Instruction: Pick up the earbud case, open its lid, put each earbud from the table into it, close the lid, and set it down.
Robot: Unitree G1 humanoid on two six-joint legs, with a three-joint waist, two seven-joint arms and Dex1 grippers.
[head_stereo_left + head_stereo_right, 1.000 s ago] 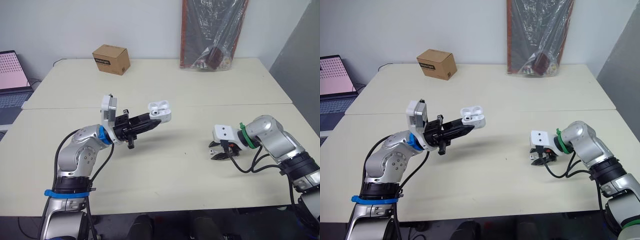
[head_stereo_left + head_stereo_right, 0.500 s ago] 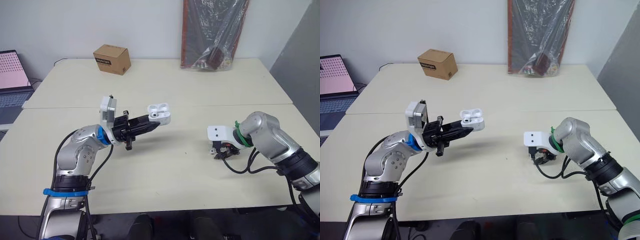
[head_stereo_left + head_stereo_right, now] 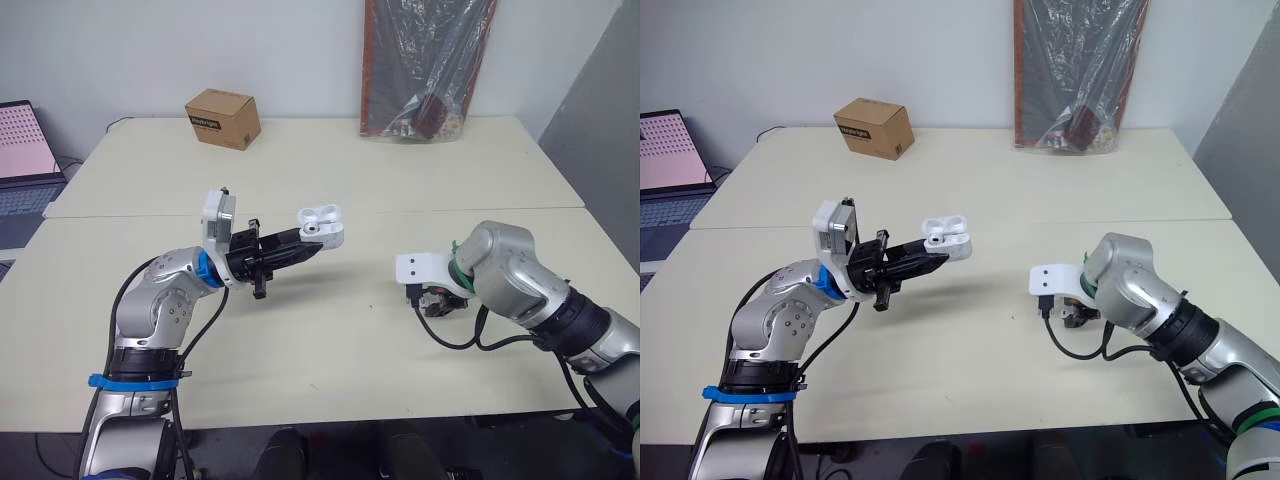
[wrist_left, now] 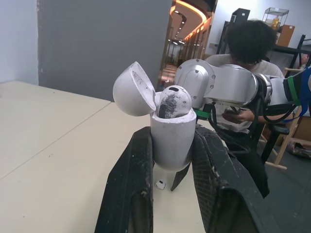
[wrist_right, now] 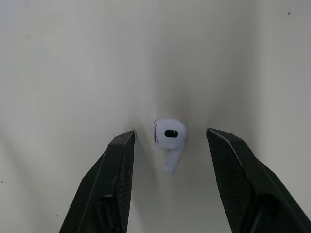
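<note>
The left gripper (image 3: 305, 240) squeezes the earbud case (image 3: 322, 225) up in the air on the left. Its lid (image 4: 132, 90) is open, with one earbud (image 4: 171, 102) inside. On the right, the right gripper (image 5: 170, 132) has its fingers wide apart, with the other earbud (image 5: 170, 138) lying between them on the table (image 3: 330, 330).

In the head views, the right gripper (image 3: 1072, 312) is largely hidden under its white wrist housing (image 3: 1050, 281), and the earbud (image 5: 170, 137) beneath is covered too. The lower part of the earbud case (image 4: 172, 138) is masked by the black fingers (image 4: 129, 189) of the left gripper (image 4: 172, 132). A laptop (image 3: 22, 150) is cut by the left edge; a person (image 4: 245, 43) is partly hidden behind the right arm (image 4: 218, 85).
</note>
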